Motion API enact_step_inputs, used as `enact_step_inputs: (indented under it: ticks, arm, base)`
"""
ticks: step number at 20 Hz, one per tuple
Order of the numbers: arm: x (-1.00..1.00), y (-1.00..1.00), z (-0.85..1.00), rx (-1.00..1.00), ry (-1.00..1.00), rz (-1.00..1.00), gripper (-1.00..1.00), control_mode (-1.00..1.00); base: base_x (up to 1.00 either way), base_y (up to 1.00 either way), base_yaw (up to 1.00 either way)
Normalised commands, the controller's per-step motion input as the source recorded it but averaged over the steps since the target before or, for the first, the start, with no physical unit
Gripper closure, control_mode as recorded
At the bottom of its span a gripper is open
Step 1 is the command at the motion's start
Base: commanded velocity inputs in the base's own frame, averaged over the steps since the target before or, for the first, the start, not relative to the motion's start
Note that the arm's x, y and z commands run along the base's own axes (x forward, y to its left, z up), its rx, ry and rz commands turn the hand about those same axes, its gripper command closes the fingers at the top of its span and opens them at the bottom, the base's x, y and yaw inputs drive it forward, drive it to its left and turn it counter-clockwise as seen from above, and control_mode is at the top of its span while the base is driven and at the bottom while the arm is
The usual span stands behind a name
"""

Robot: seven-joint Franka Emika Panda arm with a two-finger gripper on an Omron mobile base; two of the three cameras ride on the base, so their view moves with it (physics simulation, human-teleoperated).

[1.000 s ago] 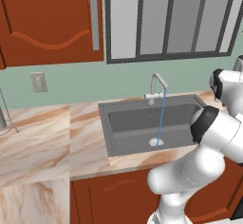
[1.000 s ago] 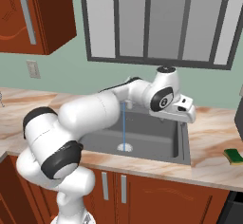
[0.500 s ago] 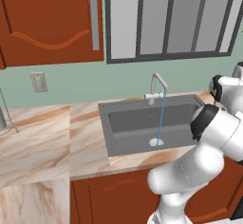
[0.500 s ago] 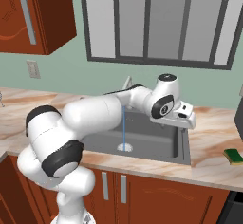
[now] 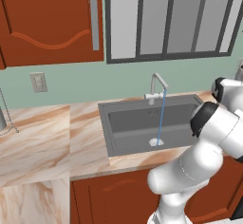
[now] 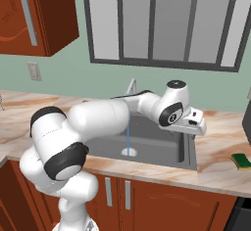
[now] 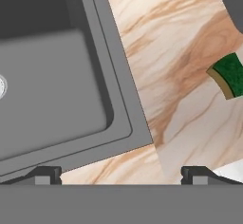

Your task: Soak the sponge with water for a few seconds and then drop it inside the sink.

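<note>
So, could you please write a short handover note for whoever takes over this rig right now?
Gripper: open and empty, hovering over the sink's right rim.
Sponge: lying on the marble counter to the right of the sink, untouched.
Water: running from the faucet into the basin, landing at the drain.
Done: tap is on.
Left: reach right, grasp the sponge, hold it under the stream for a few seconds, release it into the sink.
</note>
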Motion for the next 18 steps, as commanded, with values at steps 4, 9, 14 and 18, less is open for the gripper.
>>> enact_step_inputs:
  ticks: [4, 9, 14, 18]
  arm:
    - [0.0, -0.19, 0.0, 0.0, -0.05, 0.04, -1.0, -1.0]
    - [0.0, -0.2, 0.0, 0.0, -0.06, 0.04, -1.0, -1.0]
    - [0.0, -0.16, 0.0, 0.0, -0.03, 0.04, -1.0, -1.0]
    - [0.0, -0.17, 0.0, 0.0, 0.0, 0.04, -1.0, -1.0]
  base:
    - [0.0, 0.0, 0.0]
    - [0.0, 0.0, 0.0]
    - [0.0, 0.0, 0.0]
    - [0.0, 0.0, 0.0]
